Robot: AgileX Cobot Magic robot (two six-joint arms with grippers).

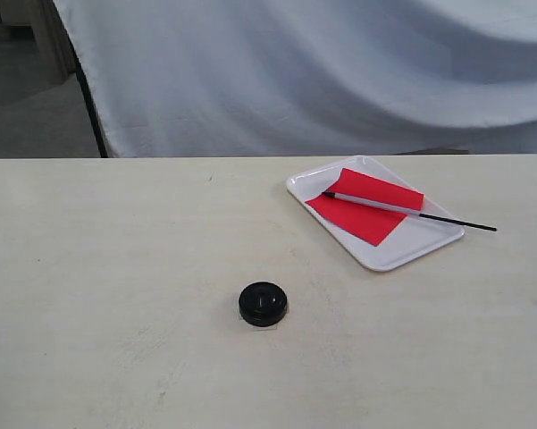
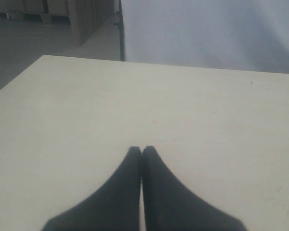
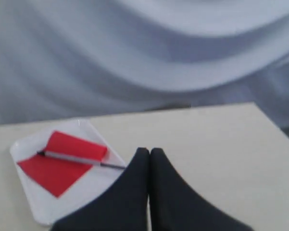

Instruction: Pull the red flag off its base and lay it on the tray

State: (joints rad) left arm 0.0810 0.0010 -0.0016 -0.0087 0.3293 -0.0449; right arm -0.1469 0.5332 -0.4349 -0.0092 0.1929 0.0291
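The red flag (image 1: pixel 368 205) lies flat on the white tray (image 1: pixel 404 251), its thin pole sticking out over the tray's right rim. The black round base (image 1: pixel 263 303) sits alone on the table, well to the front left of the tray. Neither arm shows in the exterior view. In the left wrist view my left gripper (image 2: pixel 142 150) is shut on nothing, over bare table. In the right wrist view my right gripper (image 3: pixel 149 151) is shut and empty, with the flag (image 3: pixel 62 163) and tray (image 3: pixel 81 195) beside it and apart from its fingers.
A pale cloth backdrop (image 1: pixel 322 71) hangs behind the table's far edge. A dark stand pole (image 1: pixel 91 107) rises at the back left. The cream table top (image 1: pixel 116 268) spreads wide around the base.
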